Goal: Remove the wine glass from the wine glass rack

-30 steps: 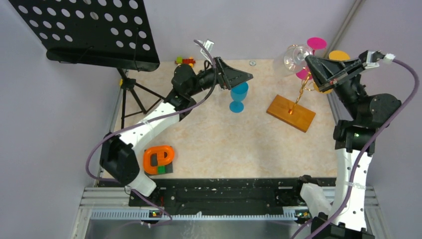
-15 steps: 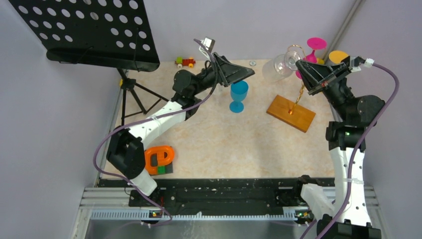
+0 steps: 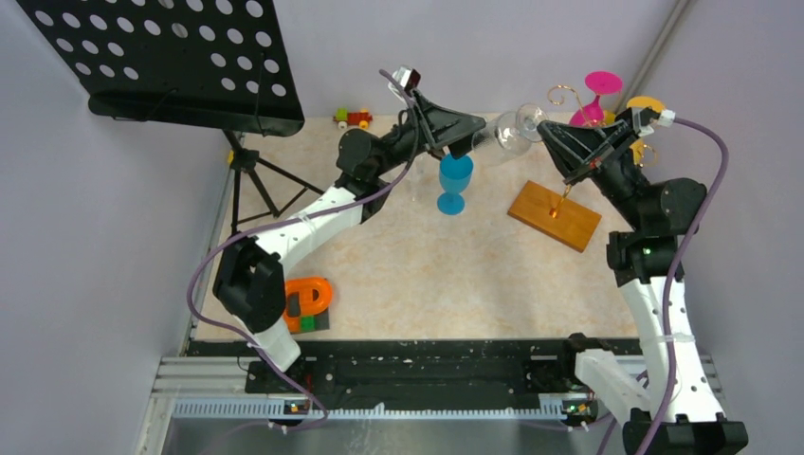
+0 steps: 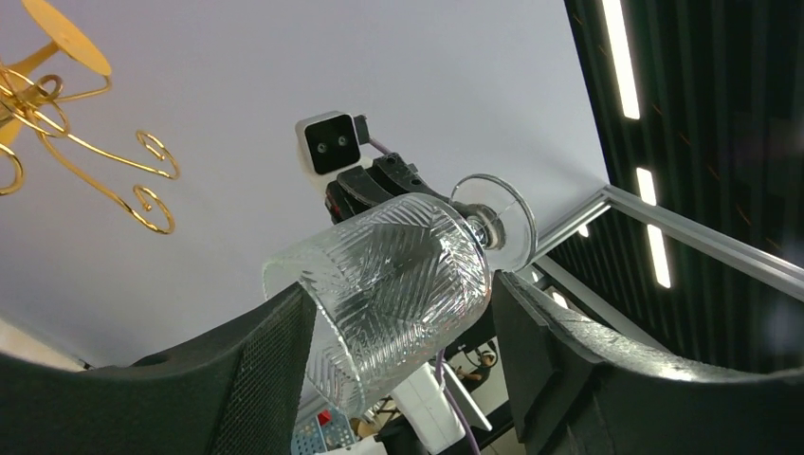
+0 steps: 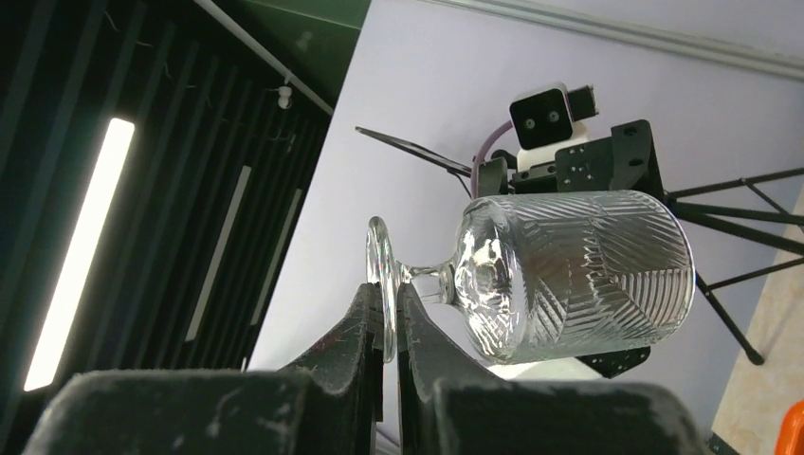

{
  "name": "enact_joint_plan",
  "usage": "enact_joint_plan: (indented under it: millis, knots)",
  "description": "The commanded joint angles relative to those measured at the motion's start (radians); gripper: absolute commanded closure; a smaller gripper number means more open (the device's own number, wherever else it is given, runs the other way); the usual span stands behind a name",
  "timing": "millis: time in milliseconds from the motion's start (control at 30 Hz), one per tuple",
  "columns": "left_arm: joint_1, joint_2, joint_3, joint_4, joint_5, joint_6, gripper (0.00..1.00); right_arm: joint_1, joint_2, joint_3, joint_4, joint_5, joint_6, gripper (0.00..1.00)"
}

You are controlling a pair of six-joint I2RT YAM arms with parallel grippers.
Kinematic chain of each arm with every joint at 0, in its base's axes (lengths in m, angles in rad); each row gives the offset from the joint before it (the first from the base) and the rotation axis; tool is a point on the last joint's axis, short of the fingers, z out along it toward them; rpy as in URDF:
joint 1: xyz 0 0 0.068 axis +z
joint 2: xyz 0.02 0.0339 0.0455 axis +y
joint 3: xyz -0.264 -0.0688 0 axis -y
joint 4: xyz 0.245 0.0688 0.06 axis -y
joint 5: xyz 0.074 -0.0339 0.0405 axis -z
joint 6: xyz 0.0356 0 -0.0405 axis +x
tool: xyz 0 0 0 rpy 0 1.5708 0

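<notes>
the wine glass [image 3: 504, 138] lies sideways in the air above the far desk [image 3: 427, 270], just left of the wine glass rack [image 3: 555, 216] and off its gold arms (the rack's wooden base sits far right). the right gripper [image 5: 391, 305] is clenched on the edge of its foot. the left gripper [image 3: 477, 126] is released, fingers [image 4: 275, 379] either side of the patterned bowl; i cannot tell if they touch.

Overhead; opposed wrist close-ups on glass [image 4: 398, 284]
</notes>
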State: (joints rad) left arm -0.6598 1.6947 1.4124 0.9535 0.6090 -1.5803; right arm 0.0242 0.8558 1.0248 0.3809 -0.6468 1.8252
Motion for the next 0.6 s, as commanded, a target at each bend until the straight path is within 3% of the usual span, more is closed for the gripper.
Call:
enact_joint_plan:
  millis: [0, 100, 267, 567]
  knots:
    - [-0.010, -0.008, 0.027, 0.139, 0.028, -0.094, 0.31, 0.049, -0.001, 0.004, 0.079, 0.059, -0.006, 1.00]
    - [-0.015, -0.032, -0.014, 0.247, 0.033, -0.166, 0.38, 0.048, -0.010, -0.024, 0.112, 0.078, 0.011, 1.00]
    - [-0.019, -0.115, -0.095, 0.253, 0.018, -0.158, 0.51, 0.048, -0.012, -0.086, 0.236, 0.101, 0.077, 1.00]
    - [-0.018, -0.140, -0.077, 0.252, 0.025, -0.145, 0.62, 0.048, 0.012, -0.121, 0.308, 0.090, 0.120, 1.00]
